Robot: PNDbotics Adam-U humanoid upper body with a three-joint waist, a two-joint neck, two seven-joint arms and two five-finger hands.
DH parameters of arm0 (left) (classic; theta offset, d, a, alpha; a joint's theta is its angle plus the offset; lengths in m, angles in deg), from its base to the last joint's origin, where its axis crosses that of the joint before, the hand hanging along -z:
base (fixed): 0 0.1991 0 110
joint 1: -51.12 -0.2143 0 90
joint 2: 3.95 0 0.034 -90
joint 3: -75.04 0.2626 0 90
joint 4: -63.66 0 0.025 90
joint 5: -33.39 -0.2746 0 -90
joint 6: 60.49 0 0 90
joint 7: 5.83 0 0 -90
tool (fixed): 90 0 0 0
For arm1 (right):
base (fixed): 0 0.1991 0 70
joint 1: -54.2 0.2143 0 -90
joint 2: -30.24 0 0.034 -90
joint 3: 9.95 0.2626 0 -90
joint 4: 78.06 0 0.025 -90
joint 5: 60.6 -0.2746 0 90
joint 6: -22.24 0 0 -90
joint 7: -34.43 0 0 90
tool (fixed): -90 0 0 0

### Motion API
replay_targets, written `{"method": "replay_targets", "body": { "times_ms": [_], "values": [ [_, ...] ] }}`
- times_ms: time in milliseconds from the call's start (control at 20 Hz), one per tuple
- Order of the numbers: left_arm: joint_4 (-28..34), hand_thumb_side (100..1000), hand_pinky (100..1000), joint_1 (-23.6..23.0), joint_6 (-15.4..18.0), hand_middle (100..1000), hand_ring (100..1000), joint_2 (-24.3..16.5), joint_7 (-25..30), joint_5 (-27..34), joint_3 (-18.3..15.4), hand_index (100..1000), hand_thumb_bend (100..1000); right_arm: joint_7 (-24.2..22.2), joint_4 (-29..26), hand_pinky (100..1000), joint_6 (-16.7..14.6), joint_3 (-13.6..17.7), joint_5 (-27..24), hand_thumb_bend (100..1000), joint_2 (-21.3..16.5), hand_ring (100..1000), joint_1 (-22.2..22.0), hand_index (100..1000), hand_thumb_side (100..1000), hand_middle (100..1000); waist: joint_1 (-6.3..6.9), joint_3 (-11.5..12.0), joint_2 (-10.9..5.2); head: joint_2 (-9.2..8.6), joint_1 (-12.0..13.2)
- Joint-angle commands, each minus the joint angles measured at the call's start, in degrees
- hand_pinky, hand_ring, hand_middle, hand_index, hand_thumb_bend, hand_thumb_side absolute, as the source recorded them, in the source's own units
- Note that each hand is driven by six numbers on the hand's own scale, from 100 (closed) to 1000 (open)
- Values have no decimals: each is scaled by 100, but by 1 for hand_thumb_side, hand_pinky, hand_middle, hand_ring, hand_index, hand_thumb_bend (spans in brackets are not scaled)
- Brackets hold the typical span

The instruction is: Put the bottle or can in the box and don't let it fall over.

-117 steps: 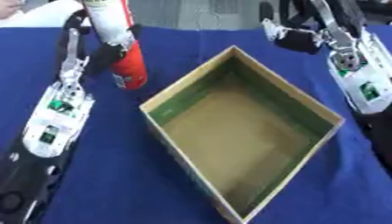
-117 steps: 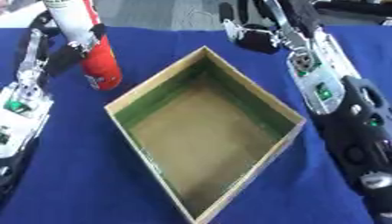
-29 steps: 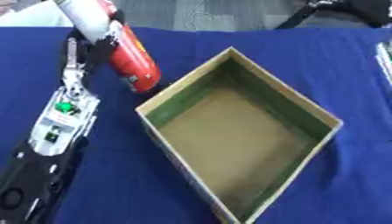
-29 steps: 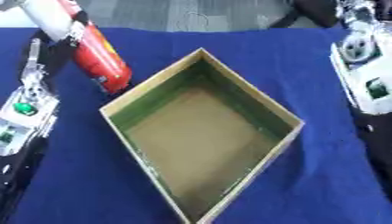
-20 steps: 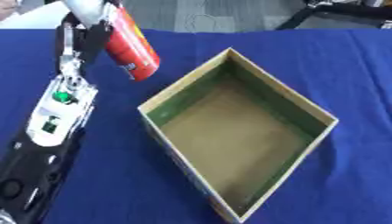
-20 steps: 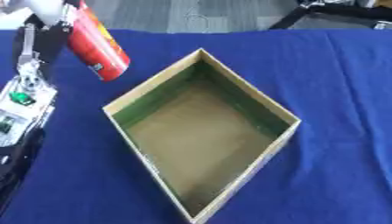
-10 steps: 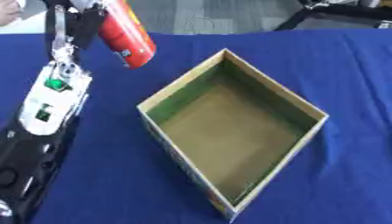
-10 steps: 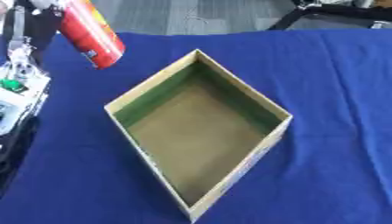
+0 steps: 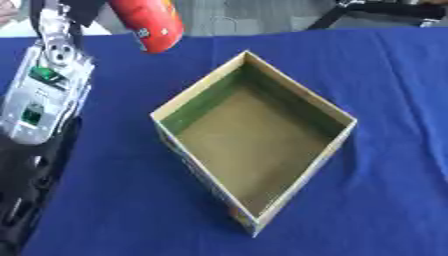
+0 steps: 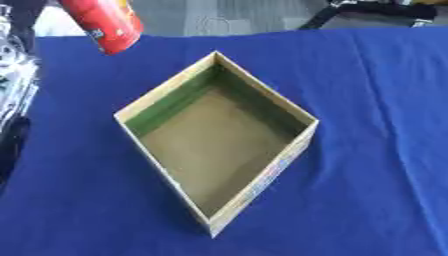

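Left eye view: a blue cloth-covered table (image 9: 394, 200) fills the picture. An open cardboard box (image 9: 343, 131) sits at its middle, turned like a diamond, one corner pointing away and one toward the viewer. Its inner walls look green and its floor is brown. Bare cloth lies on every side of the box, widest to the right and along the near edge. A red bottle (image 9: 150, 22) hangs tilted in the air at the upper left, its lower end above the cloth just beyond the box's left far wall, its upper part cut off by the top edge. The left arm (image 9: 44, 90), white and silver above and black lower down, runs up the left edge. The left hand (image 9: 54, 14) shows only partly at the top edge, beside the bottle; how its fingers stand around the bottle cannot be told.

Compared with half a second ago, the bottle sits higher in the picture and nearer the top edge, and the box fills slightly less of the view. Much of that looks like the head tilting.

Right eye view: the same scene, with the box (image 10: 131, 111) further left. The bottle (image 10: 105, 22) is at the top left corner, clear of the box rim. The right hand shows in neither view.
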Motion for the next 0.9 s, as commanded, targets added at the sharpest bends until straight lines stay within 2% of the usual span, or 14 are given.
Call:
{"method": "replay_targets", "body": {
  "times_ms": [50,450,700,900],
  "values": [
    [379,628,977,117,-56,723,656,71,3,99,63,479,100,53,-106,828,96,140,35,100,-155,680,-41,586,579,901,-24,17,-215,64,-73],
    [816,590,973,-36,-154,722,656,378,332,-18,470,480,100,116,-106,828,110,168,-24,100,-139,678,-134,588,585,896,-32,62,-362,159,-180],
    [953,562,966,-264,-79,712,650,570,473,-403,716,474,100,57,-106,829,114,148,-44,100,-99,675,-86,590,587,895,-33,51,-378,151,-160],
    [956,562,966,-330,-13,712,650,627,449,-554,779,474,100,53,-106,829,99,148,-53,100,-89,675,-74,590,587,895,-35,44,-377,145,-152]
  ]
}}
